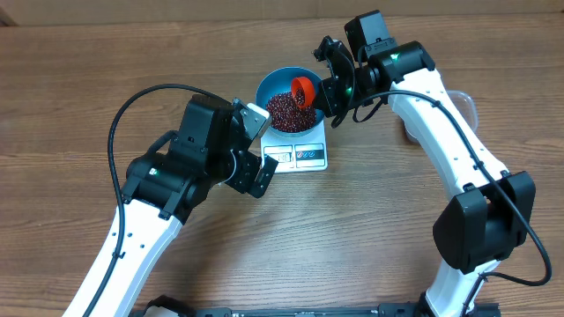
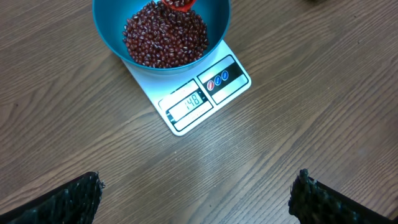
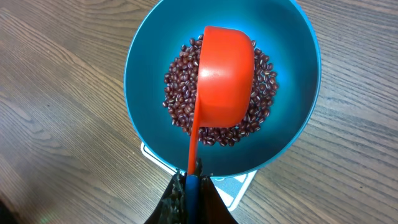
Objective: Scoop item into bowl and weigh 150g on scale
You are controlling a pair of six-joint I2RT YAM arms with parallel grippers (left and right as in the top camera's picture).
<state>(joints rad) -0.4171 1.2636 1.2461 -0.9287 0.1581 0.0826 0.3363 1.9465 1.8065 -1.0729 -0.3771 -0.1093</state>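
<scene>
The blue bowl [image 1: 261, 88] stands on the white scale [image 1: 308, 156], and a heap of dark red-brown beans [image 1: 284, 112] lies inside it. My right gripper [image 1: 333, 92] is shut on the handle of a red scoop [image 1: 304, 88], which is tipped on its side over the beans. In the right wrist view the scoop [image 3: 225, 74] covers part of the beans [image 3: 180, 87], and its handle runs down into my right gripper [image 3: 191, 186]. My left gripper [image 2: 198, 193] hangs open and empty in front of the scale [image 2: 186, 115], whose display reads 148.
A clear plastic tub [image 1: 467, 106] shows at the right, mostly hidden behind my right arm. A black cable [image 1: 119, 132] loops over the table left of my left arm. Bare wood lies on all sides of the scale.
</scene>
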